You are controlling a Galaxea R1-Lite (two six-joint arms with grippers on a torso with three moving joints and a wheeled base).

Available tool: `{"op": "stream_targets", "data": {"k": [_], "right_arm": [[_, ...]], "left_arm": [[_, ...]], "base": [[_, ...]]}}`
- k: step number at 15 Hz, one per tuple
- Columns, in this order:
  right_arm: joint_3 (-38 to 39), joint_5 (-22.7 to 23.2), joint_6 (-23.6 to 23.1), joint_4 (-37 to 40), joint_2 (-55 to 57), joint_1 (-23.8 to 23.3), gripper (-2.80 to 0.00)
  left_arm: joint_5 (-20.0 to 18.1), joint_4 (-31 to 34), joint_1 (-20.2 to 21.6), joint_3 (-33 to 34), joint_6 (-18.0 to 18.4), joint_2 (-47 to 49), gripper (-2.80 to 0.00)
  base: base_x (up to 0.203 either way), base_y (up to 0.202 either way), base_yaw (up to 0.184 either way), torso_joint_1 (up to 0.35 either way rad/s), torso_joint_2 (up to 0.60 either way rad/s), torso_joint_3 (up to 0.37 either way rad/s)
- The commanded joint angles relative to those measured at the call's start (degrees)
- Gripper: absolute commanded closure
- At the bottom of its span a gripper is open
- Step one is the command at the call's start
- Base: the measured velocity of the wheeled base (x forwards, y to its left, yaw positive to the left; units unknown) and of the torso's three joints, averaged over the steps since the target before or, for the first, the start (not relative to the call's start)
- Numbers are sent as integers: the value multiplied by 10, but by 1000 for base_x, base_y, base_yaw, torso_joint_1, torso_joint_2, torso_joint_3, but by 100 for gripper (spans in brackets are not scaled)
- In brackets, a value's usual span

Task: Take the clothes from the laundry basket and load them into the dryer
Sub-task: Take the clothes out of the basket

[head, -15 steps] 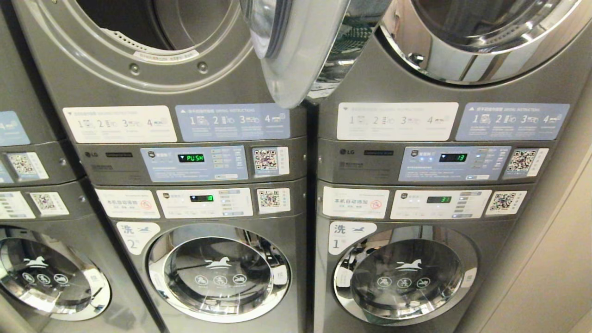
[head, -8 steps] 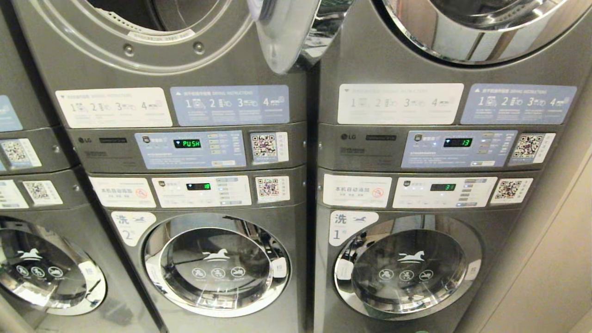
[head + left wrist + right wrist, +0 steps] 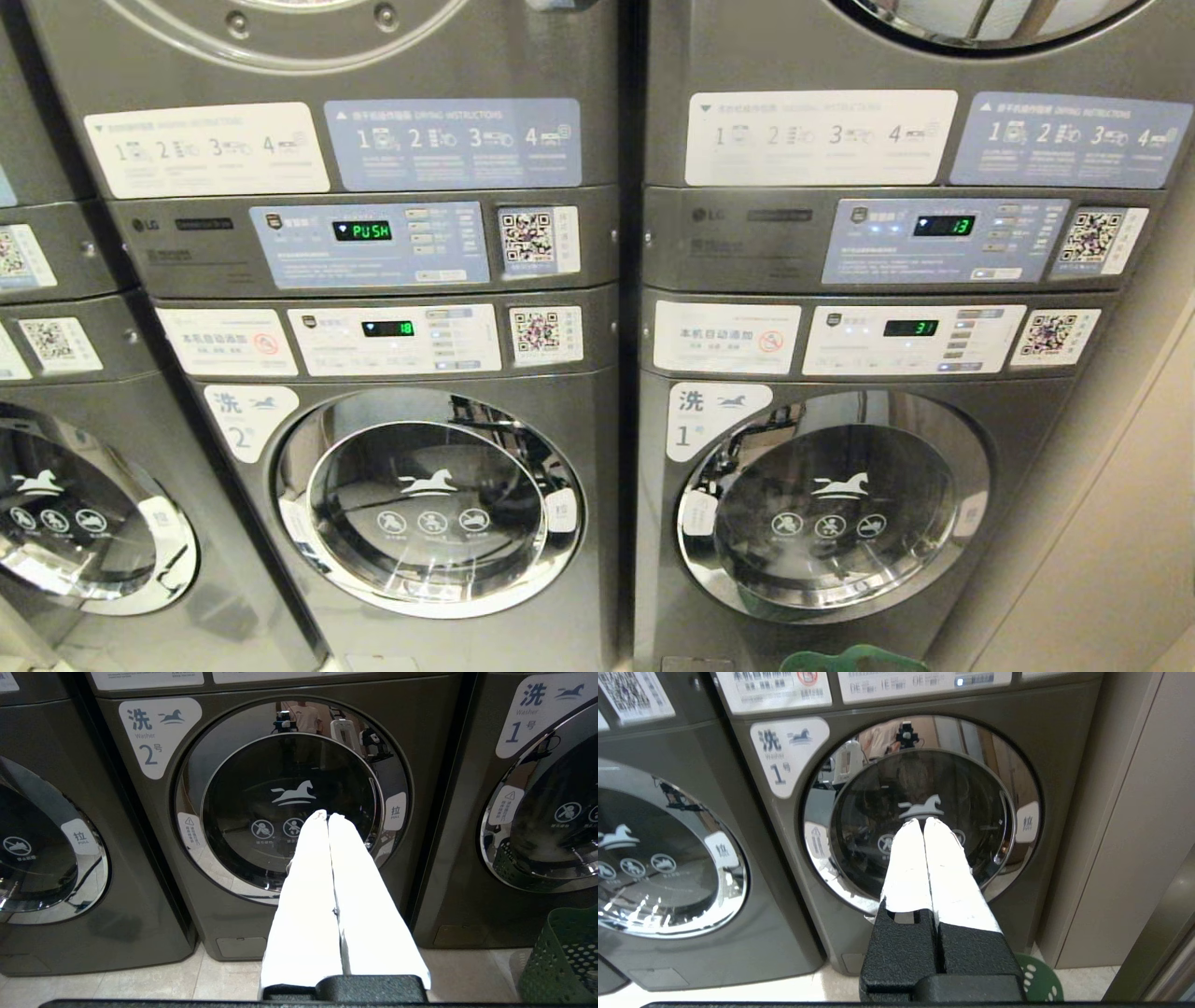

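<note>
Two full stacks of dark grey metal laundry machines fill the head view, with part of a third stack at the left edge. In the left full stack sits the dryer, its green display reading PUSH; only the lower curve of its round opening shows at the top edge. The neighbouring upper machine shows the number 13. Below them stand three washers with round, chrome-rimmed glass doors, each printed with a white horse: washer 2, washer 1 and a partly seen third. Each of the four full control panels carries one QR sticker and flat instruction labels in white or pale blue. The laundry basket, green plastic pierced with round holes, stands on the pale tiled floor in front of washer 1, its rim just visible at the bottom of the head view; no clothes can be made out in it. The left gripper points at washer 2, its two smooth white fingers pressed together on nothing. The right gripper faces washer 1, likewise clenched and empty.
</note>
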Motion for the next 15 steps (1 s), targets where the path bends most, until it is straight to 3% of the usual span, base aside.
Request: {"op": "stream_targets", "data": {"k": [1,3,15], "right_arm": [[4,0,0,0,1,0,0],[4,0,0,0,1,0,0],[4,0,0,0,1,0,0]], "left_arm": [[-2,1,0,0,4,0,0],[-5,-1,0,0,21,0,0],[-1,1,0,0,22,0,0]], "base": [[0,0,0,-208,508,313],[0,0,0,-198,509,314],[0,0,0,-157,480,321]]}}
